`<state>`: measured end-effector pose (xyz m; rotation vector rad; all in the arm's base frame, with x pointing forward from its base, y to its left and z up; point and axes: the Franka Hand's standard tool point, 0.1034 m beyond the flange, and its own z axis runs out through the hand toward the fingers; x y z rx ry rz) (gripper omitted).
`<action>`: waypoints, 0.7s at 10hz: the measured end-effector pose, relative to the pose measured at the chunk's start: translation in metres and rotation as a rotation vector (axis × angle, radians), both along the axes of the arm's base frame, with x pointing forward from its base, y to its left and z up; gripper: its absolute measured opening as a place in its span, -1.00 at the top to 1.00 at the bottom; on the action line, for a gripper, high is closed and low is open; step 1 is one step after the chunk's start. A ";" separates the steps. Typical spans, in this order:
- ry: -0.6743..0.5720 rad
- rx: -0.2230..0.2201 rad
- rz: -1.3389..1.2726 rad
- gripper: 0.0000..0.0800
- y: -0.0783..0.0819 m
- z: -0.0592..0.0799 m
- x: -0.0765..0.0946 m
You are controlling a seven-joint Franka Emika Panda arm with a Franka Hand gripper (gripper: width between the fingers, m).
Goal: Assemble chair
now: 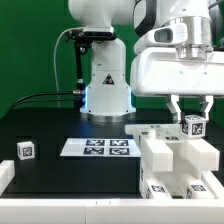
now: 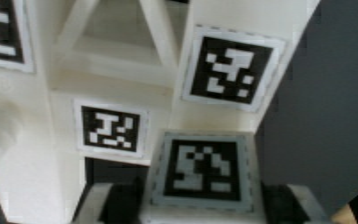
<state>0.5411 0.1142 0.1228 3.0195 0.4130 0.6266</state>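
Nearest in the exterior view, a low white rail (image 1: 60, 212) runs along the front edge of the black table (image 1: 60, 172). Just behind it, toward the exterior view's right, stands the cluster of chair parts (image 1: 165, 165). These are chunky white blocks and bars packed close together, several with black-and-white tags on their faces.

At the far right side of this cluster a small block (image 1: 193, 126) stands higher than the other parts, with 1 tag facing the camera. I cannot tell if it rests on the parts below or is lifted from them. The gripper (image 1: 192, 115) comes down from above, and its 2 fingers (image 1: 175, 106) stand on the 2 sides of this block. The jaws are pinching it, neither spread wide nor pressed together.

The wrist view shows the same from close. The small block (image 2: 202, 170) lies between the 2 dark pads (image 2: 114, 203), and beyond it rise white bars (image 2: 123, 85) with 3 more tags, somewhat blurred.

On the exterior view's left, well apart from the cluster, 1 single tagged piece (image 1: 25, 150) stands alone on the table. Between it and the cluster, a little farther back, lies the flat marker board (image 1: 97, 147) with 4 tags. Behind the board stands the white robot base (image 1: 106, 85), and a black cable (image 1: 45, 97) runs from it to the exterior view's left. A green wall (image 1: 30, 40) closes the scene.
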 end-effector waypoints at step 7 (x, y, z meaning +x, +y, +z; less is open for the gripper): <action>0.054 0.041 -0.108 -0.60 -0.001 0.001 0.003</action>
